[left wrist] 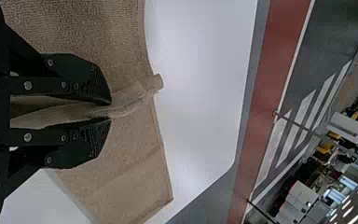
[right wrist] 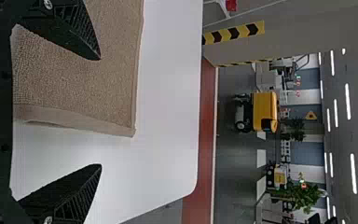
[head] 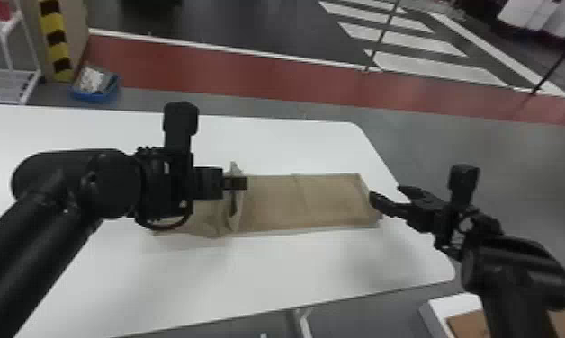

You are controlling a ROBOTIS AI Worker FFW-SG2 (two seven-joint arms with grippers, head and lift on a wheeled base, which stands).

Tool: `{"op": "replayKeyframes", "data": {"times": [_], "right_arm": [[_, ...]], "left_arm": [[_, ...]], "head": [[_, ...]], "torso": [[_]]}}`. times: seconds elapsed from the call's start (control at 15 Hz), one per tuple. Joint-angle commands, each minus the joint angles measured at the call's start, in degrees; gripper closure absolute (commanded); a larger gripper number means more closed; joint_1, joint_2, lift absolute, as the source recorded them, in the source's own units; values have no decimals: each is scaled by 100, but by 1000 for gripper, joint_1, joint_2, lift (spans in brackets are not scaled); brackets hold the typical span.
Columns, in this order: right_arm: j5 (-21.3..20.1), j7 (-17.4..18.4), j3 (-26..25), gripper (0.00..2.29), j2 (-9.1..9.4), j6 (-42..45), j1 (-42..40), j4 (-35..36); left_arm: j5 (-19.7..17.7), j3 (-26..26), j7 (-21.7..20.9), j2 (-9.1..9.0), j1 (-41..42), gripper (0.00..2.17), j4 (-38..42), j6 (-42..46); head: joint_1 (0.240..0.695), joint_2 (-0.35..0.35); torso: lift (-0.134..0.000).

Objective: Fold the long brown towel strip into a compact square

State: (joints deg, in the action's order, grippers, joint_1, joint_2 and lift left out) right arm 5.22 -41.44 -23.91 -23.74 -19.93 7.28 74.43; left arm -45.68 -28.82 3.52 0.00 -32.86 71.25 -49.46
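Brown towel (head: pixel 326 202) pinched in your left end effector (left wrist: pixel 111 110), right one (right wrist: pixel 100 112) gaping empty, fold it over slowly and squarely.

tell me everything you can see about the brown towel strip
The brown towel strip looks like soft, textured cloth with hemmed edges. It lies lengthwise across the white table, mostly flat, a crosswise crease in its right half. Left of its middle, the left gripper pinches a raised ridge. The open right gripper is at its right end; contact is unclear.
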Motion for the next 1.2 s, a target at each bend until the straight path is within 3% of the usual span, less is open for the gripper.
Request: {"op": "replayKeyframes", "data": {"times": [0.0, 0.2, 0.33, 0.47, 0.53, 0.6, 0.73, 0.8, 0.87, 1.07, 1.13], "right_arm": [[-21, 22, 97, 56, 54, -77, 2, 81], [-92, 57, 203, 87, 150, -411, 2, 335], [-13, 57, 203, 107, 238, -921, -60, 661], [-92, 75, 273, 198, 458, -1466, -68, 1144], [-65, 110, 379, 218, 475, -1958, -33, 1311], [-4, 145, 484, 221, 563, -2415, 63, 1460], [-74, 145, 633, 316, 976, -3171, 204, 1891], [-100, 286, 756, 316, 1152, -3505, 230, 2137], [-127, 444, 985, 316, 1284, -3751, 283, 2287], [-224, 752, 1328, 316, 1741, -4243, 512, 2348], [-276, 945, 1521, 316, 1750, -4261, 529, 2357]], "left_arm": [[-46, -27, -71, -15, 26, -2, 82, -25], [-160, 140, -36, -15, 70, 39, 302, -95], [68, 166, 35, -15, 87, 39, 521, -201], [341, 96, 175, -15, 114, 39, 873, -218], [508, 105, 193, 229, 131, 39, 1014, -218], [560, 236, 175, 589, 122, 39, 1058, -218], [683, 447, 96, 1160, 105, 46, 1137, -165], [806, 570, 79, 1354, 122, 46, 1172, -60], [938, 694, 17, 1573, 193, 46, 1198, 239], [1132, 1133, -194, 1925, 518, 46, 1348, 573], [1132, 1265, -255, 1942, 623, 46, 1383, 573]], "head": [[695, -350], [695, -350], [692, -350], [690, -350], [689, -350], [687, -350], [692, -350], [695, -350], [695, -304], [695, -181], [694, -112]], "torso": [[-120], [-120], [-120], [-120], [-120], [-120], [-120], [-120], [-120], [-120], [-120]]}}
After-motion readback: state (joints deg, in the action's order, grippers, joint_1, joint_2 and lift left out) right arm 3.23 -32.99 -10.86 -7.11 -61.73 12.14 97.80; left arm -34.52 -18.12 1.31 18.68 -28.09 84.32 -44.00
